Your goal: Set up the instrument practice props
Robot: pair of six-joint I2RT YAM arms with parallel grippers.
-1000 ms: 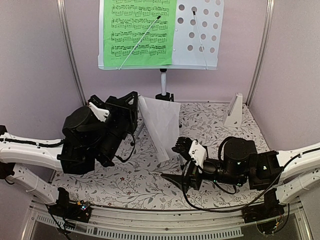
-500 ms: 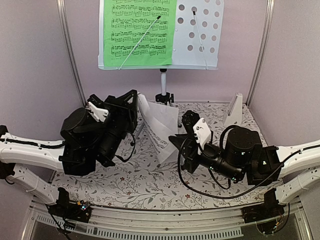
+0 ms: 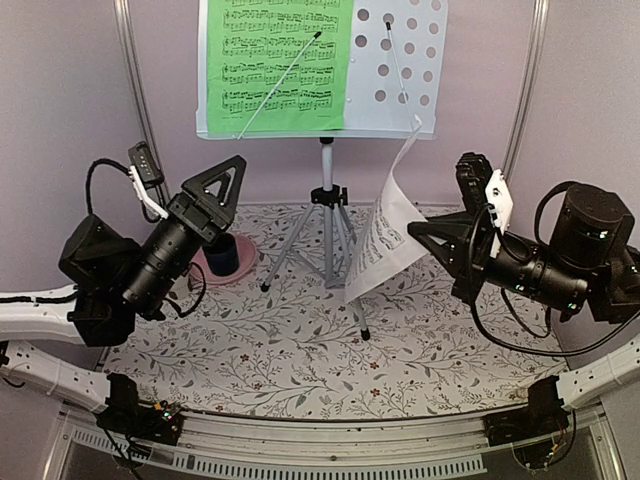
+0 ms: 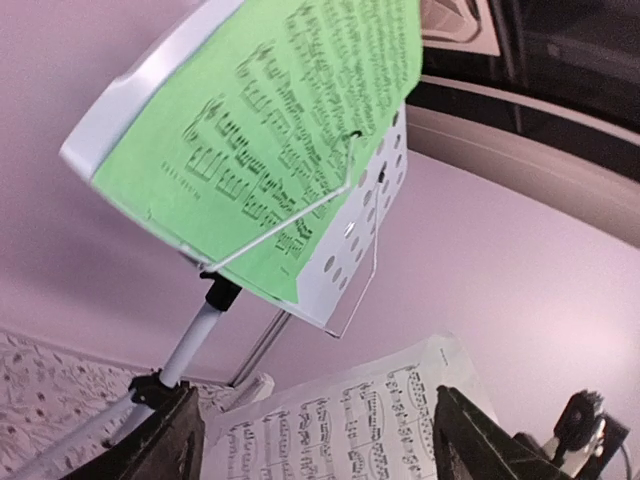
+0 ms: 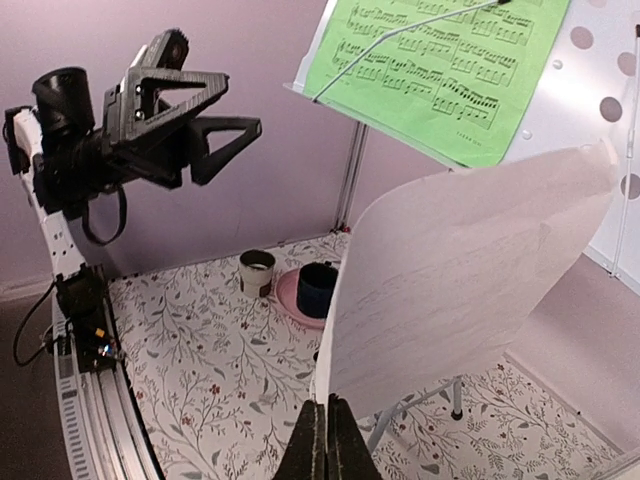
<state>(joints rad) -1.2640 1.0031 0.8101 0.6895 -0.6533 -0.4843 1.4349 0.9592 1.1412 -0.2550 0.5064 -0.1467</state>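
The pale grey music stand (image 3: 326, 190) stands at the back, its hole-punched desk (image 3: 400, 70) carrying the green sheet (image 3: 278, 60) on the left half. My right gripper (image 3: 413, 232) is shut on the lower edge of the white sheet (image 3: 385, 235), which curls upright in the air below the desk's right half. In the right wrist view the shut fingers (image 5: 327, 440) pinch the white sheet (image 5: 470, 290) at its bottom edge. My left gripper (image 3: 232, 175) hangs open at the left, holding nothing; the white sheet (image 4: 370, 420) lies far beyond it. The right arm hides the metronome.
A dark blue cup (image 3: 222, 252) on a pink plate (image 3: 203, 270) sits at the back left beside the stand's tripod legs (image 3: 350, 290). A small white cup (image 5: 257, 272) stands just left of the plate. Pale walls close in the back and both sides.
The right gripper shut on the white sheet and carried it up and right toward the stand. The left gripper let go, opened and drew back to the left.
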